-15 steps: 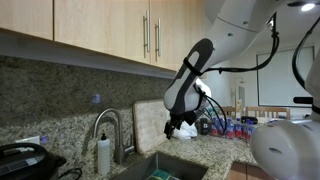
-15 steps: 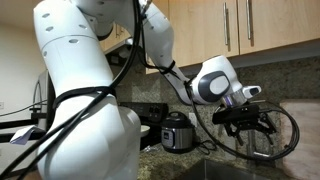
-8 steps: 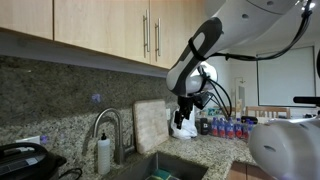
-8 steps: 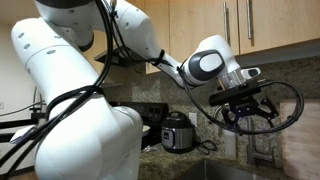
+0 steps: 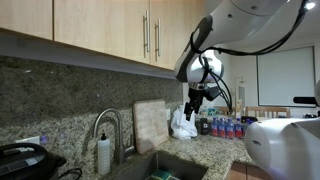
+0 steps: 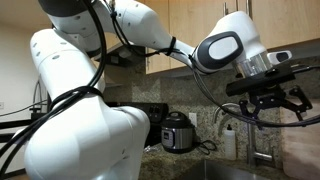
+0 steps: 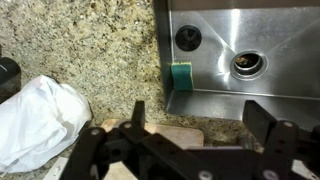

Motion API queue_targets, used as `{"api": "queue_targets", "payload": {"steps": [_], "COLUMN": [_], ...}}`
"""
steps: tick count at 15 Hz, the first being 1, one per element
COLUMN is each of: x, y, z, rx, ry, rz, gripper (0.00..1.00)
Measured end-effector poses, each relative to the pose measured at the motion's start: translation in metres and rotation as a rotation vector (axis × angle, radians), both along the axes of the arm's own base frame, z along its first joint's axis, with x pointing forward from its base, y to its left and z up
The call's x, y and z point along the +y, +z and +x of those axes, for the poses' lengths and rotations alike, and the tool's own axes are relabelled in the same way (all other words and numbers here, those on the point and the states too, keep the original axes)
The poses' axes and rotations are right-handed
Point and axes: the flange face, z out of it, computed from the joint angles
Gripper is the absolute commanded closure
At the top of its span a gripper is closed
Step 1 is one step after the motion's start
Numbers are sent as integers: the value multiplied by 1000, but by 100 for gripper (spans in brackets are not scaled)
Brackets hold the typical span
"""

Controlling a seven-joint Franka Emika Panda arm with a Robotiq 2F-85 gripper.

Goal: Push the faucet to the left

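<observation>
The faucet [image 5: 120, 154], a slim steel gooseneck tap, stands behind the sink [image 5: 160, 166] at the lower left of an exterior view. A white soap bottle [image 5: 103, 155] stands next to it. My gripper [image 5: 195, 104] hangs high in the air well to the right of the faucet, apart from it. It also shows in the exterior view from the opposite side as the gripper [image 6: 270, 106], fingers spread. In the wrist view the gripper [image 7: 200, 120] is open with nothing between its fingers, and the faucet is partly in that view.
A wooden cutting board [image 5: 150, 124] leans on the backsplash. A white plastic bag [image 7: 40, 110] lies on the granite counter [image 7: 90, 40]. A green sponge [image 7: 181, 76] sits in the steel sink [image 7: 280, 40]. Cabinets [image 5: 100, 25] hang overhead. A dark cooker [image 6: 177, 131] stands on the counter.
My gripper has risen and moved to the right in the exterior view, farther from the faucet. The faucet has not moved.
</observation>
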Motion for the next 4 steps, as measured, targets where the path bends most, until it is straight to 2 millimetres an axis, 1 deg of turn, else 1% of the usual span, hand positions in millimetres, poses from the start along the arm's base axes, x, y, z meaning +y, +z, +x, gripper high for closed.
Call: {"api": "queue_targets", "payload": {"steps": [4], "x": [1], "y": [-1], "z": [1], "rx": [2], "ry": [2], "rz": [1], "gripper": [0]}}
